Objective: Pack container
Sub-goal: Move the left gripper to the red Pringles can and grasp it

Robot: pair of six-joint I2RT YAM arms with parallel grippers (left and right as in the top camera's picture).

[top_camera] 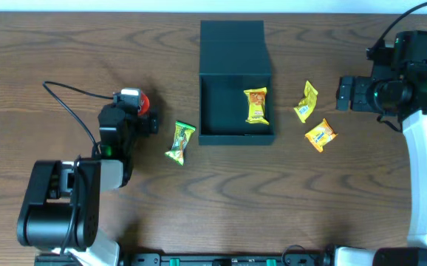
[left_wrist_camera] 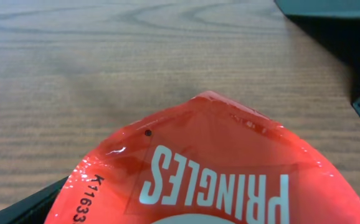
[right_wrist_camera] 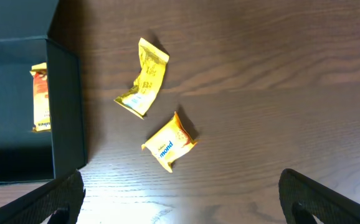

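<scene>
The dark teal container (top_camera: 224, 111) stands open at mid-table, its lid (top_camera: 232, 44) folded back, with one orange-yellow packet (top_camera: 256, 105) inside. My left gripper (top_camera: 144, 111) is spread wide around a red Pringles can (top_camera: 144, 103). In the left wrist view the can (left_wrist_camera: 217, 168) fills the bottom of the picture and only one dark finger (left_wrist_camera: 40, 208) shows. My right gripper (top_camera: 344, 93) hovers open right of the box, and its wrist view shows nothing between the fingers (right_wrist_camera: 43, 202). A yellow packet (right_wrist_camera: 144, 78) and an orange packet (right_wrist_camera: 169, 142) lie ahead of it, beside the container wall (right_wrist_camera: 68, 112).
A green packet (top_camera: 180, 142) lies on the wood left of the box's front corner. The yellow packet (top_camera: 307, 101) and orange packet (top_camera: 320, 136) sit right of the box. A black cable (top_camera: 69, 100) loops behind the left arm. The arm bases stand at the front corners.
</scene>
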